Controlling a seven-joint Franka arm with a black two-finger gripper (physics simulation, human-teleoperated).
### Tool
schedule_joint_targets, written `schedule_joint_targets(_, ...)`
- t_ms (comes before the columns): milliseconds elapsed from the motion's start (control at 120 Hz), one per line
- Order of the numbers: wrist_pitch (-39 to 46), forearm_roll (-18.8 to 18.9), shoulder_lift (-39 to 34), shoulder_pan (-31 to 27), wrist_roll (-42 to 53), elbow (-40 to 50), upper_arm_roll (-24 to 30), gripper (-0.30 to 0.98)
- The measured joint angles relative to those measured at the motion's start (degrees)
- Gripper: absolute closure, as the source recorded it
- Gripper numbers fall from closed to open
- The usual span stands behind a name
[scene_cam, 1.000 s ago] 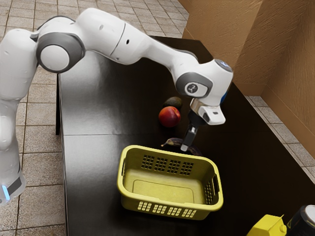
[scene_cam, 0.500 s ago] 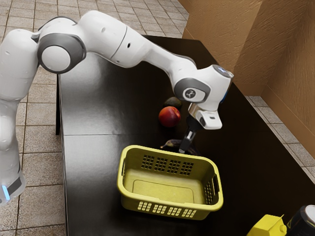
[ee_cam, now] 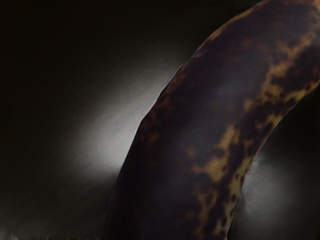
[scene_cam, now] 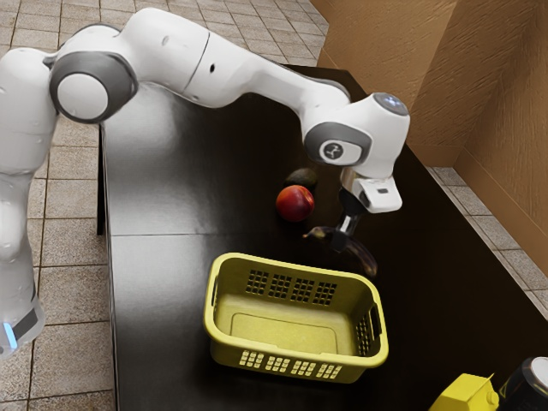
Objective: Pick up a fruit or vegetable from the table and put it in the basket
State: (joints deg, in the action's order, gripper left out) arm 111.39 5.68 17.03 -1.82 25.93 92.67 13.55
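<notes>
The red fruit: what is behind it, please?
Behind the red fruit is a dark green fruit, probably an avocado. Its upper part can be seen; some lower part is covered.

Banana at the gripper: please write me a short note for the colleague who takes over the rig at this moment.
Gripper: shut on the dark, spotted banana, which looks lifted off the table.
Basket: empty, on the table; the banana is outside it.
Also on the table: red fruit, dark green fruit behind it.
Done: banana grasped.
Left: carry it over the basket, lower, release.
</notes>
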Motion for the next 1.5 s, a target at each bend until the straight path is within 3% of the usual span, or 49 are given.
schedule_joint_targets(317, -7.6, 2.21, -2.99, -0.04, -1.12, -10.41, 0.18, 0.52)
schedule_joint_targets(667, -13.94, -4.5, -11.18, 10.87, -5.66, -5.42, 1.15, 0.52)
schedule_joint_targets(967, -10.54, -6.83, -5.1, 11.28, -9.35, -1.75, 2.57, 0.52)
schedule_joint_targets(1333, -8.55, -6.94, -5.57, 11.05, -11.99, 2.3, 4.42, 0.52)
schedule_joint_targets(1500, -8.46, -8.41, -5.83, 10.74, -12.54, 2.27, 4.67, 0.17)
